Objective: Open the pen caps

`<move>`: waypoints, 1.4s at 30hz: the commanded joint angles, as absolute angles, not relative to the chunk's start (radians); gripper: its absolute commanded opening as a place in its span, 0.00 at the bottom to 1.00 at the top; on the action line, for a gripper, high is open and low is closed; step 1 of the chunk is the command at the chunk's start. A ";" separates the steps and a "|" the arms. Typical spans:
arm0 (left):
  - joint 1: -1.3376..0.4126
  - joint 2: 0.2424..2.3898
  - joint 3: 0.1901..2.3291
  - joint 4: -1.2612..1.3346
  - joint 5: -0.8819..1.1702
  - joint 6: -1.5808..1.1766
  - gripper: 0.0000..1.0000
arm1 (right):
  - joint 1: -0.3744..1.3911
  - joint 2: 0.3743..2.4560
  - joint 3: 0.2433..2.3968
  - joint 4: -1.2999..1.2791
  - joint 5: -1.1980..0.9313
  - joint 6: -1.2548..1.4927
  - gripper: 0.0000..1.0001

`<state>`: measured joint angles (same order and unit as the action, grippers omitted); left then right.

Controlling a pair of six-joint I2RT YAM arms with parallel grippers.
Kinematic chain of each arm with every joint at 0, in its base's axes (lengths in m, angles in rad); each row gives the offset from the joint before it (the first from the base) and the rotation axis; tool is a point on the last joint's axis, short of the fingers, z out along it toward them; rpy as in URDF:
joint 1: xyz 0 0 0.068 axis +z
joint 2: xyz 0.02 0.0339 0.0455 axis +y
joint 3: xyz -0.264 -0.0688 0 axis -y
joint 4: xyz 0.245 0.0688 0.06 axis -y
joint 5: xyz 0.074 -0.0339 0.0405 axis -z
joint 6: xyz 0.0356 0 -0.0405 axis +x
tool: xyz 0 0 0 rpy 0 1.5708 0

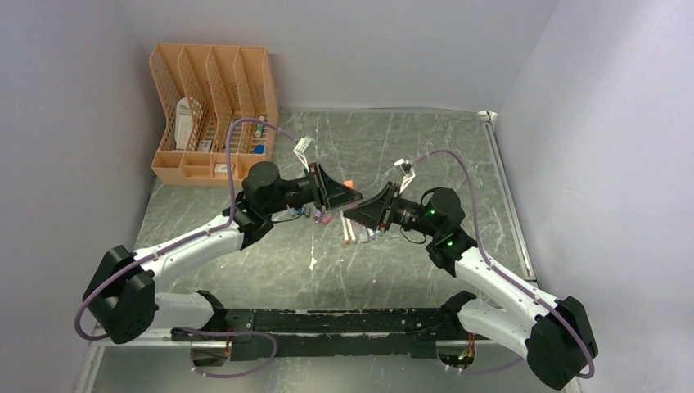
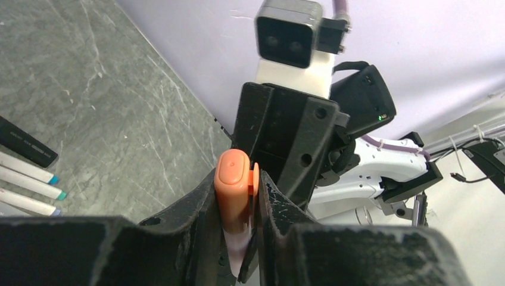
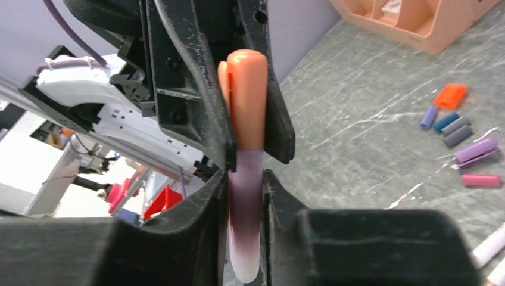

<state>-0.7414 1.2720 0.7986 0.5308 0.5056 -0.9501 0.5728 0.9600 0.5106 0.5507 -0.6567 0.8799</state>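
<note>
Top: left gripper and right gripper meet tip to tip at the centre of the table.
Left wrist: left jaws clamped on orange pen cap.
Right wrist: right jaws clamped on pale barrel, cap seated at its 12 o'clock end. Loose caps lie at 3 o'clock.

We see an orange mesh file organizer at the grey marbled table's far-left corner. Well nearer than it, white pen barrels lie side by side, with a black marker beside them.
</note>
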 commanded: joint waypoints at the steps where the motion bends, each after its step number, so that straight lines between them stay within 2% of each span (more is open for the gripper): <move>1: -0.745 1.301 0.821 0.611 0.572 -0.977 0.07 | 0.558 0.951 0.525 0.567 -0.663 0.868 0.13; 3: -0.745 1.316 0.808 0.664 0.590 -1.002 0.07 | 0.557 0.958 0.518 0.594 -0.673 0.885 0.00; 9: -0.707 1.337 0.845 0.708 0.547 -0.981 0.07 | 0.560 0.946 0.464 0.663 -0.722 0.937 0.00; 16: -0.502 1.457 1.058 0.793 0.522 -1.002 0.07 | 0.638 0.800 0.268 0.605 -0.647 0.990 0.00; 21: -0.396 1.582 1.322 0.703 0.532 -0.973 0.07 | 0.747 0.635 0.166 0.497 -0.524 1.019 0.00; 23: -0.390 1.611 1.405 0.593 0.567 -0.950 0.07 | 0.753 0.581 0.188 0.395 -0.482 0.995 0.00; 25: -0.391 1.595 1.397 0.535 0.596 -0.937 0.08 | 0.751 0.578 0.269 0.228 -0.422 0.909 0.00; 28: -0.396 1.529 1.298 0.425 0.630 -0.905 0.08 | 0.748 0.685 0.430 -0.030 -0.254 0.738 0.00; 33: -0.405 1.357 1.085 0.152 0.584 -0.780 0.08 | 0.727 0.958 0.666 -0.293 0.030 0.566 0.00; 36: -0.405 1.268 0.966 0.081 0.567 -0.748 0.08 | 0.686 1.115 0.773 -0.362 0.167 0.499 0.00; 42: -0.405 1.161 0.873 -0.015 0.546 -0.713 0.08 | 0.530 1.319 0.878 -0.363 0.229 0.408 0.00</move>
<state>-0.3985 1.2255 0.9012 0.0624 0.5644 -0.7673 0.6075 1.2373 0.8173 -0.2855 0.0971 0.5140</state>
